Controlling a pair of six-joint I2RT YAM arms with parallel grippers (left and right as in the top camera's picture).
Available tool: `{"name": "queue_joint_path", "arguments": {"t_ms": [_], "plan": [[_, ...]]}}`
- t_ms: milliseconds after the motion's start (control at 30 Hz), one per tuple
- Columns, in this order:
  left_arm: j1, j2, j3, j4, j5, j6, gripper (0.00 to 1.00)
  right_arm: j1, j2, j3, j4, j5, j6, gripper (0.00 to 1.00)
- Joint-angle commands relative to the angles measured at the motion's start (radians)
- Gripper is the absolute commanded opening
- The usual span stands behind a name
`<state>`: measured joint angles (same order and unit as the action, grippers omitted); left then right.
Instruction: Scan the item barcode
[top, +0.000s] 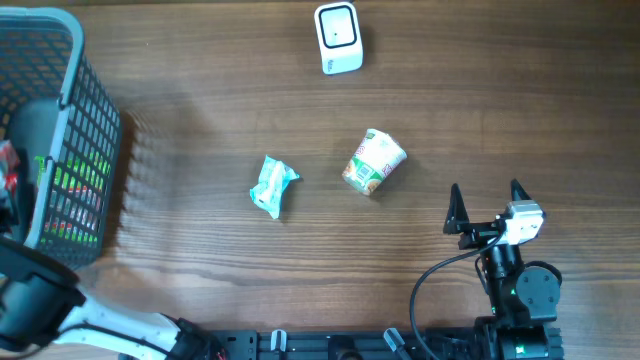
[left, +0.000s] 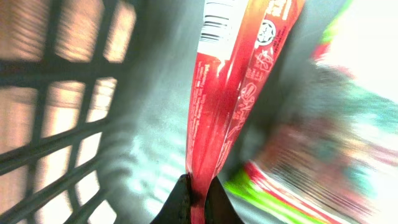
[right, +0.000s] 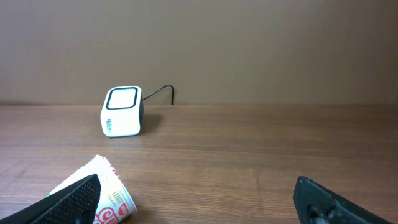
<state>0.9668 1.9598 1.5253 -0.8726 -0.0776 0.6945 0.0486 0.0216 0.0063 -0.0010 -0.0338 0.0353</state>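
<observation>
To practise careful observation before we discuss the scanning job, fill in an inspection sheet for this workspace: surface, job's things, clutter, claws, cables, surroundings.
Surface: wooden table, brown grain.
Job's things: white scanner at the far edge; red packet, barcode showing, inside the grey basket at the left.
Clutter: noodle cup on its side and teal packet, mid-table, apart.
Claws: left claw shut on the red packet's lower edge; right claw open, holding nothing.
Cables: scanner cable behind the scanner; arm cable looping near the right claw.
Surroundings: plain brown wall behind the table.
</observation>
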Motion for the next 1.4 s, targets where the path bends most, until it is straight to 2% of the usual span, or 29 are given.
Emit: {"name": "queue_joint_path", "arguments": {"t_ms": [0, 33, 133, 167, 267, 433, 467, 500, 567, 700, 767, 833, 900, 1200, 1367], "plan": [[-0.085, -0.139, 0.012, -0.030, 0.016, -0.028, 0.04, -0.003, -0.006, -0.001, 0.003, -0.012, -0.009, 1.00], [-0.110, -0.142, 0.012, -0.048, 0.019, -0.057, 0.04, -0.003, -0.006, -0.001, 0.003, -0.013, -0.009, 1.00], [-0.153, -0.140, 0.012, -0.138, 0.186, -0.065, 0.04, -0.003, -0.006, -0.001, 0.003, -0.012, -0.009, 1.00], [-0.158, -0.140, 0.009, -0.142, 0.200, -0.083, 0.04, -0.003, -0.006, -0.001, 0.003, -0.013, -0.009, 1.00], [-0.157, -0.140, -0.042, -0.130, 0.200, -0.079, 0.04, -0.003, -0.006, -0.001, 0.003, -0.012, -0.009, 1.00], [-0.157, -0.140, -0.176, -0.024, 0.188, -0.073, 0.04, -0.003, -0.006, -0.001, 0.003, -0.012, -0.009, 1.00], [-0.157, -0.140, -0.180, -0.017, 0.181, -0.074, 0.09, -0.003, -0.006, -0.001, 0.003, -0.012, -0.009, 1.00], [-0.157, -0.140, -0.180, -0.006, 0.164, -0.074, 0.22, -0.003, -0.006, -0.001, 0.003, -0.012, -0.009, 1.00], [-0.157, -0.140, -0.180, 0.018, 0.139, -0.074, 0.59, -0.003, -0.006, -0.001, 0.003, -0.012, -0.009, 1.00], [-0.158, -0.141, -0.174, 0.036, 0.139, -0.074, 0.82, -0.003, -0.006, -0.001, 0.003, -0.012, -0.009, 1.00], [-0.158, -0.141, -0.129, 0.035, 0.131, -0.101, 0.84, -0.003, -0.006, -0.001, 0.003, -0.012, -0.009, 1.00], [-0.158, -0.141, -0.044, 0.048, 0.130, -0.162, 0.89, -0.003, -0.006, -0.001, 0.003, -0.012, -0.009, 1.00], [-0.162, -0.141, -0.016, 0.125, 0.133, -0.161, 0.98, -0.003, -0.006, -0.001, 0.003, -0.012, -0.009, 1.00], [-0.165, -0.140, -0.016, 0.356, 0.145, -0.189, 1.00, -0.003, -0.006, -0.001, 0.003, -0.012, -0.009, 1.00], [-0.165, -0.140, -0.017, 0.393, 0.243, -0.274, 1.00, -0.003, -0.006, -0.001, 0.003, -0.012, -0.009, 1.00]]}}
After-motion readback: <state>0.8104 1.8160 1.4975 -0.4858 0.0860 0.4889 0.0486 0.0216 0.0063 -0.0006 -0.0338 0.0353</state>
